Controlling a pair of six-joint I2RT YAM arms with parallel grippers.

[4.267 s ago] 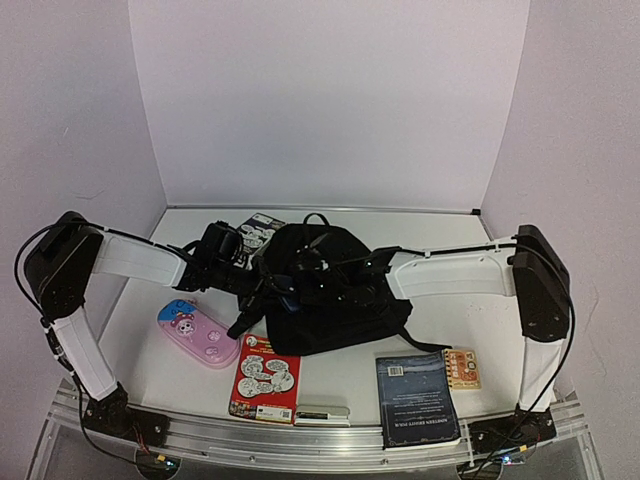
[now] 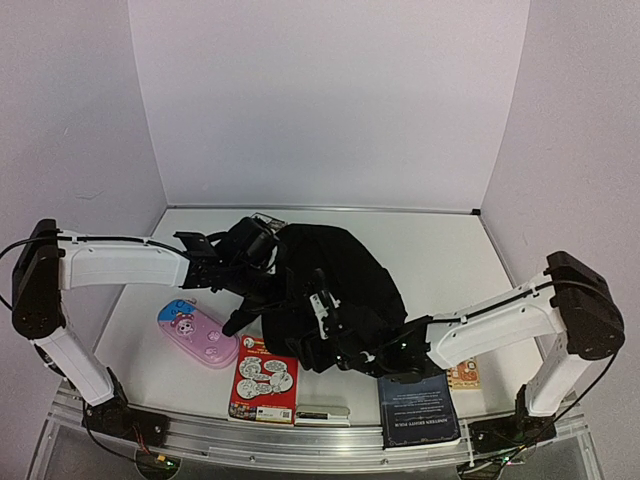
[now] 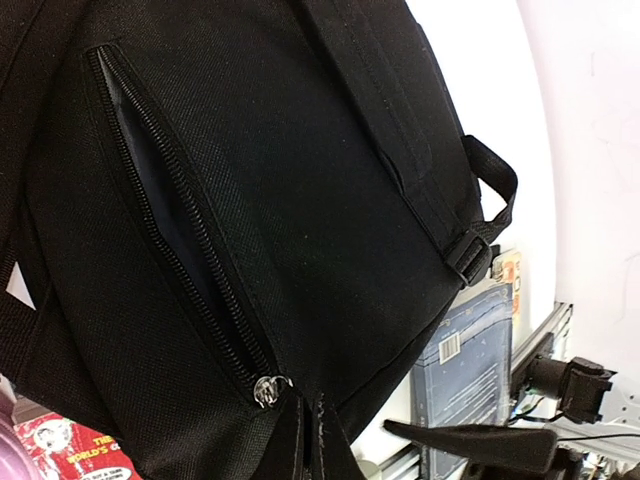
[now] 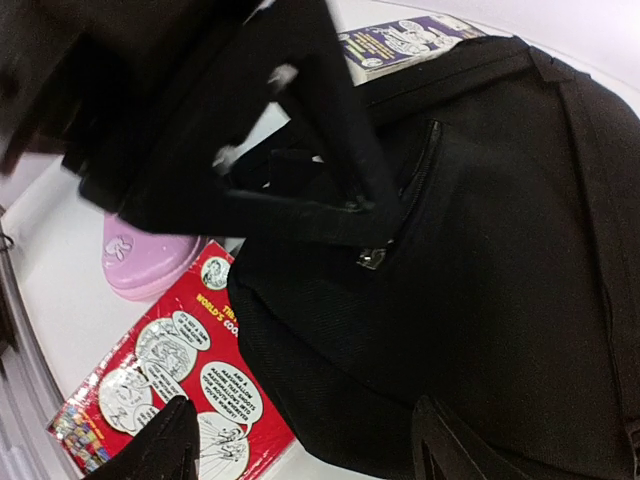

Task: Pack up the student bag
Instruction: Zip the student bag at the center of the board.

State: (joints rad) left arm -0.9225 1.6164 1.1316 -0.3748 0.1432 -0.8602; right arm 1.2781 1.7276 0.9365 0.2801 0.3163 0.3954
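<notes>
The student bag [image 2: 345, 275], a big black backpack, lies mid-table. Its front pocket zipper [image 3: 175, 220] is partly undone, with dark lining showing in the gap. My left gripper [image 2: 285, 290] [image 3: 308, 440] is shut at the metal slider [image 3: 268, 390], pinching the zipper pull. The right wrist view shows those shut fingers meeting the slider [image 4: 372, 258]. My right gripper [image 2: 318, 315] [image 4: 305, 450] is open at the bag's near edge, with one finger over the red comic book [image 4: 170, 380] and the other over the bag. It holds nothing.
A pink pencil case [image 2: 197, 335] lies to the left, and the red comic book [image 2: 265, 385] and a small white-and-black item [image 2: 322, 412] lie in front. A dark blue book [image 2: 418, 408] and an orange card [image 2: 462, 372] are at the front right. Another comic [image 2: 262, 222] is behind the bag.
My right arm has swung down from over the bag to its near edge. My left arm has reached further in to the zipper. The bag has shifted and lies more spread out.
</notes>
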